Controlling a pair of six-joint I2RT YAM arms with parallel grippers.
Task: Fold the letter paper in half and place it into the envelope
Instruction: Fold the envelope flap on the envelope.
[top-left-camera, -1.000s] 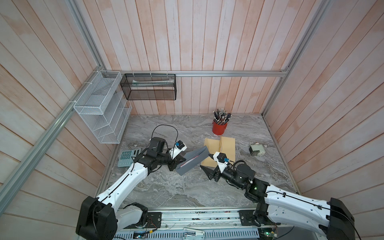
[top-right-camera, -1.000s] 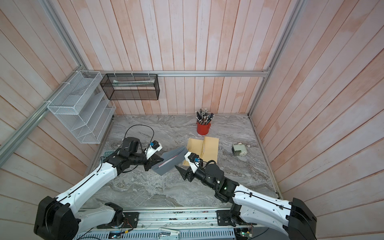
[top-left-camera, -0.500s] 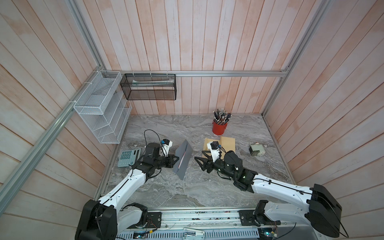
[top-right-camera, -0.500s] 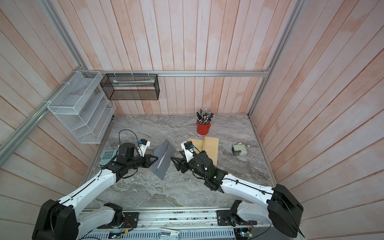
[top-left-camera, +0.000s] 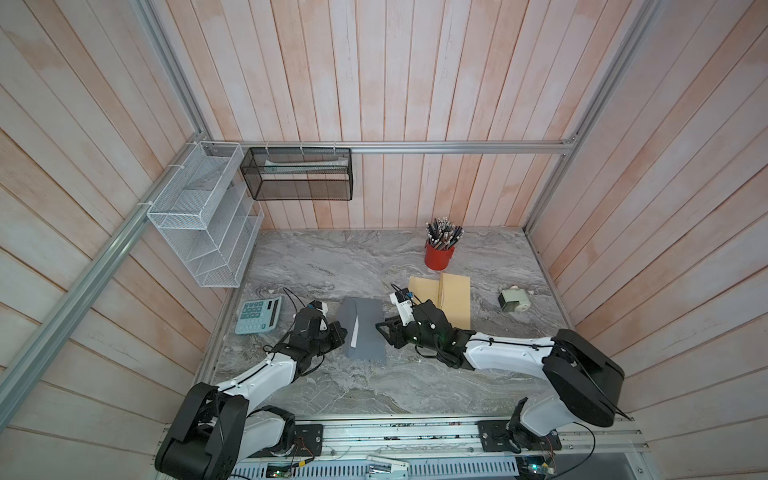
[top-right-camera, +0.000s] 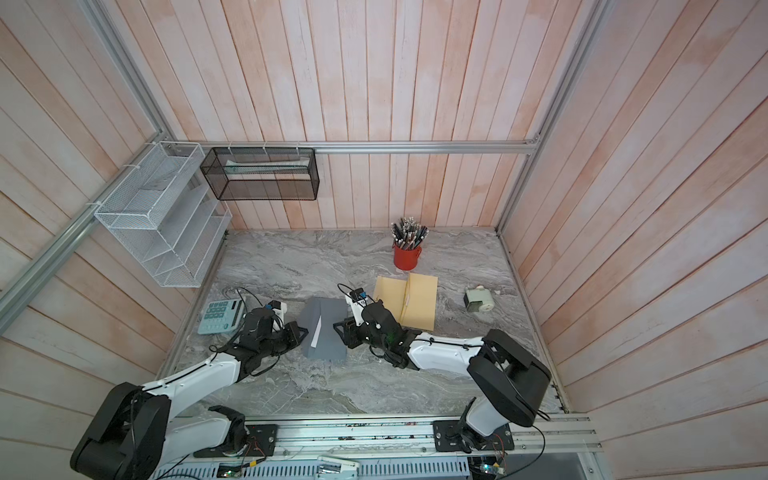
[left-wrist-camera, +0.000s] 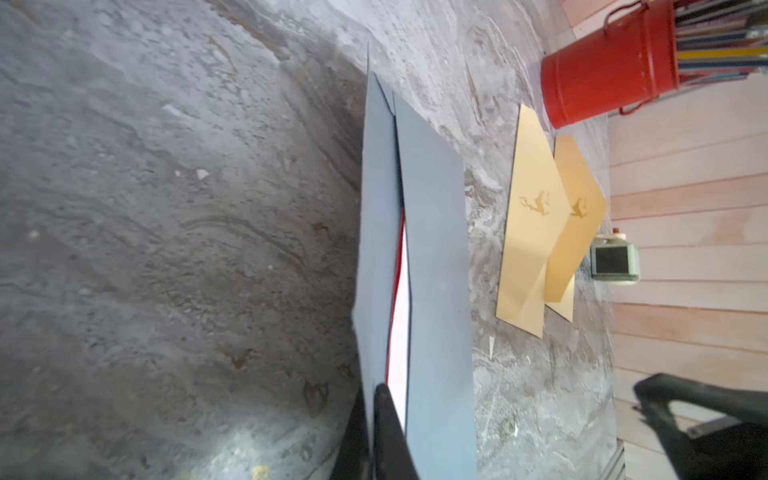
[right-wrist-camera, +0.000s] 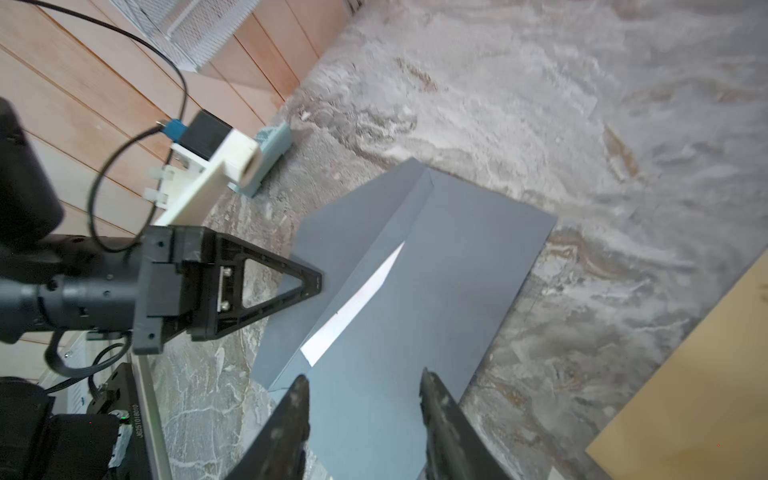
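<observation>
The letter paper (right-wrist-camera: 353, 309) looked mostly inside the envelope (right-wrist-camera: 436, 291). The left end effector (left-wrist-camera: 370, 411) pinched its edge, the right end effector (right-wrist-camera: 365, 376) hung spread just above, and final tucking remained.

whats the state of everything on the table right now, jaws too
gray envelope, on the table, flap open
white letter, partly inside the gray envelope, a strip showing
left jaws, shut on the gray envelope's flap
right jaws, open, at the gray envelope's edge
tan envelopes, lying flat, overlapping
red cup, upright, full of pencils
calculator, lying face up
</observation>
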